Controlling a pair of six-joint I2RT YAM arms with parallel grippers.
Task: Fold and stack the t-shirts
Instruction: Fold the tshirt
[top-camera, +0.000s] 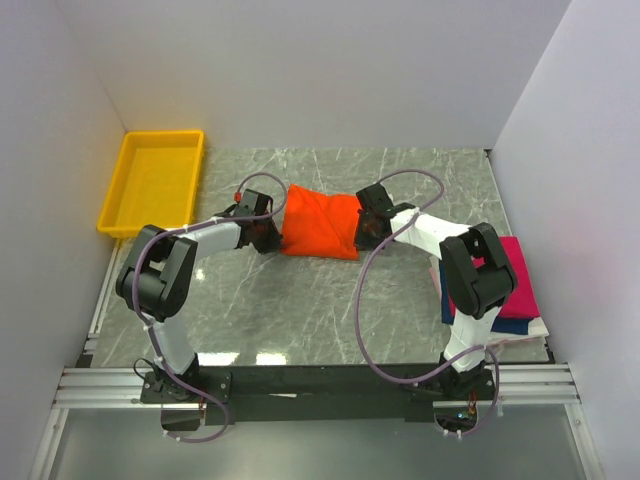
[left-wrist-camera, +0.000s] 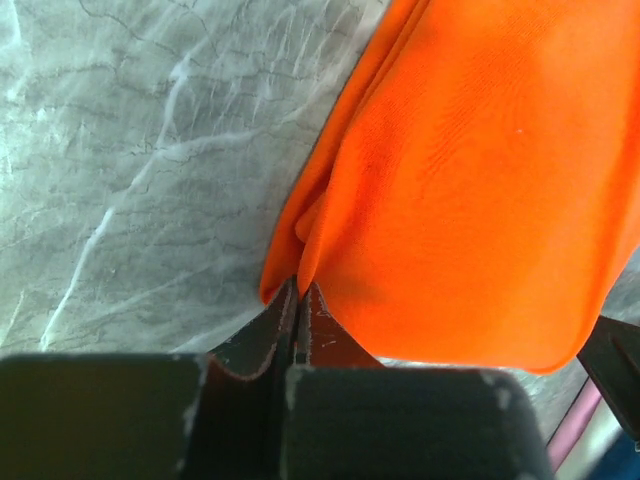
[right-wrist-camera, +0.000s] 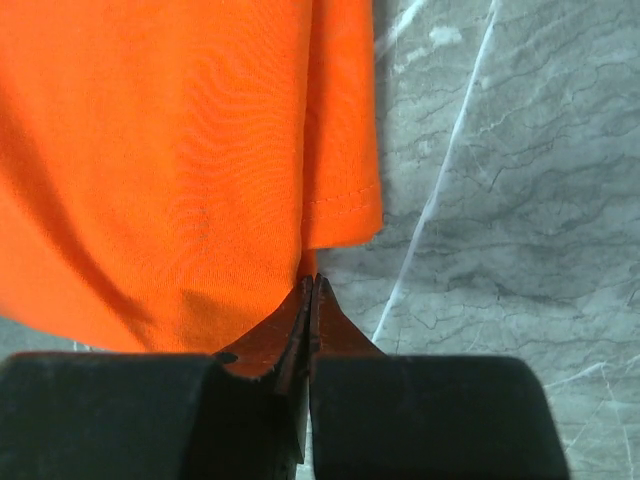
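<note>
Gripping the folded orange t-shirt at mid-table, pinched at both ends.
Clamped tight on the cloth's left edge with the left gripper and on its right hem with the right gripper. Probably best to lift both ends together and level, hold the span taut enough to save the fold, and carry it clear of the table toward the pink, navy and white stack at the right edge.

Bright orange t-shirt, magenta-pink t-shirt, yellow tray, grey white-veined marble table, white walls
</note>
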